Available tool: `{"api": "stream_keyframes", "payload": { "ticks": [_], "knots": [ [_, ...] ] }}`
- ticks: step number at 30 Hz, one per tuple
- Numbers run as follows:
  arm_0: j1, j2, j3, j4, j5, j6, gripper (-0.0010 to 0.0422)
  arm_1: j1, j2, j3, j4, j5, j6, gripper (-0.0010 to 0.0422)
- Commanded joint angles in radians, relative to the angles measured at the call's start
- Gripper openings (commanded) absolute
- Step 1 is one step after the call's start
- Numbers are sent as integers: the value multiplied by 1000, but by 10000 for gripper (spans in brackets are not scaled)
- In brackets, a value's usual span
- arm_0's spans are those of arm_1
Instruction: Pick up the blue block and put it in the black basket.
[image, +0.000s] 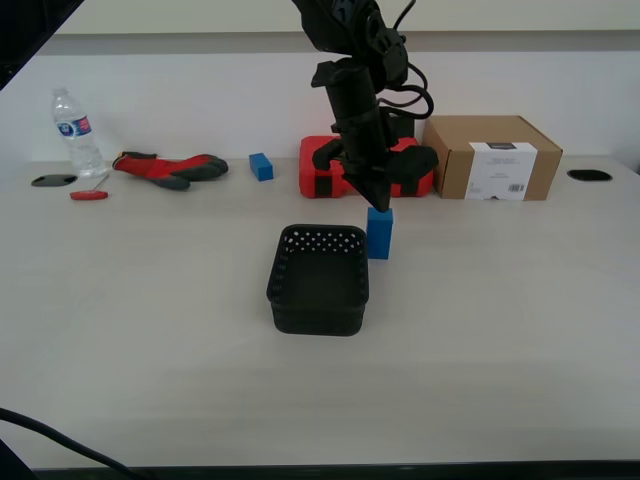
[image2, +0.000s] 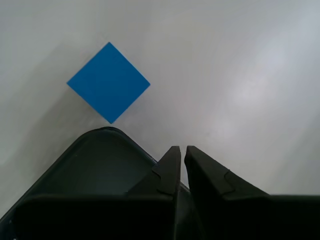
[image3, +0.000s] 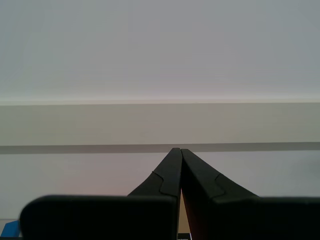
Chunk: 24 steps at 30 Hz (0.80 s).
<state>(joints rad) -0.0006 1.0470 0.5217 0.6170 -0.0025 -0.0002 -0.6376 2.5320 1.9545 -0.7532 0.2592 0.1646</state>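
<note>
The blue block (image: 380, 234) stands upright on the table, just off the far corner of the black basket (image: 319, 279) on the exterior view's right. My first gripper (image: 378, 202) hangs from above, its tips just over the block's top. In the first wrist view the block's top (image2: 109, 83) shows as a blue diamond ahead of my first gripper (image2: 181, 150), which is shut with nothing between its fingers, and the basket's corner (image2: 100, 160) lies beside them. My second gripper (image3: 178, 151) is shut, holds nothing, and faces a pale wall.
Along the table's far side lie a water bottle (image: 75, 130), a red screwdriver (image: 88, 195), red-and-grey gloves (image: 170, 168), a small blue cube (image: 261, 166), a red tool case (image: 322, 168) and a cardboard box (image: 492, 157).
</note>
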Motion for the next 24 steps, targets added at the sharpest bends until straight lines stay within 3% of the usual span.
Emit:
{"api": "stream_keyframes", "payload": {
  "ticks": [1, 3, 8, 11, 13, 16, 19, 21, 24],
  "knots": [
    [0, 0, 2, 3, 0, 0, 0, -1, 0, 2, 8, -27, 8, 62],
    [0, 0, 2, 3, 0, 0, 0, -1, 0, 1, 17, -46, -8, 117],
    [0, 0, 2, 3, 0, 0, 0, -1, 11, -17, 224, -122, -62, 321],
    [0, 0, 2, 2, 0, 0, 0, 4, 87, 13, 320, -143, -190, 409],
    [0, 0, 2, 2, 0, 0, 0, 4, 169, 89, 279, -182, -233, 379],
    [0, 0, 2, 3, 0, 0, 0, 6, 281, 237, 144, -181, -183, 303],
    [1, 0, 2, 3, 0, 0, 0, 7, 374, 411, 58, -180, -173, 190],
    [1, 0, 2, 6, 0, 0, 0, 8, 345, 372, 113, -171, -171, 108],
    [1, 0, 2, 0, 0, 0, 0, 8, 321, 382, 53, -150, -132, -9]
  ]
}}
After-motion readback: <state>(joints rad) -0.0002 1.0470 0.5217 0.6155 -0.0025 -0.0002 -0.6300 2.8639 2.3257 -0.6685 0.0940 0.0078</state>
